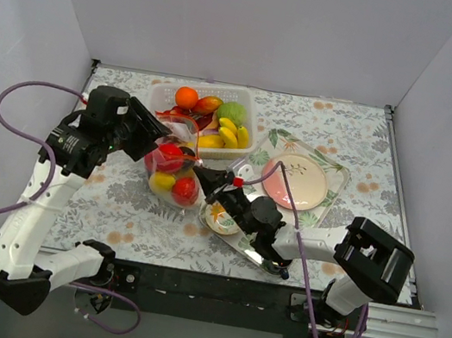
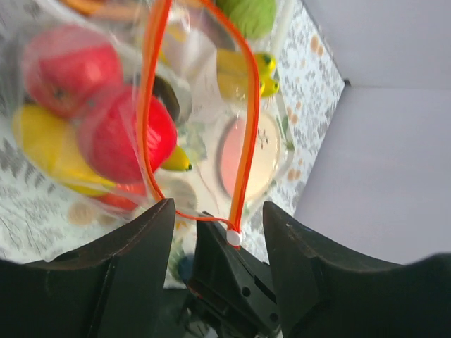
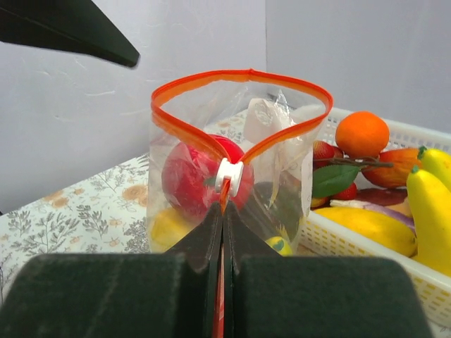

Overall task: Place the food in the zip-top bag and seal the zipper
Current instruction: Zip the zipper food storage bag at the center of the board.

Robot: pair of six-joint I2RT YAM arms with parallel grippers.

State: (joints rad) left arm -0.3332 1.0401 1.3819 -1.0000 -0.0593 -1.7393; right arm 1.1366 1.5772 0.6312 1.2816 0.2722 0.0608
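The clear zip-top bag (image 1: 174, 173) stands on the table with red apples (image 1: 168, 157) and a yellow piece (image 1: 161, 181) inside. Its red-orange zipper (image 3: 239, 76) forms an open loop, with the white slider (image 3: 230, 176) at the near end. My right gripper (image 3: 223, 208) is shut on the zipper strip just below the slider; it also shows in the top view (image 1: 210, 177). My left gripper (image 2: 218, 208) is open above the bag's left side, its fingers (image 2: 134, 246) apart up and to the left of the slider (image 2: 234, 237) without touching it.
A white slotted basket (image 1: 246, 129) behind the bag holds an orange (image 1: 186, 96), a green piece (image 1: 232, 111) and bananas (image 1: 231, 132). A clear leaf-patterned tray (image 1: 340, 176) on the right carries a pink plate (image 1: 295, 184). A small floral bowl (image 1: 222, 218) lies near my right arm.
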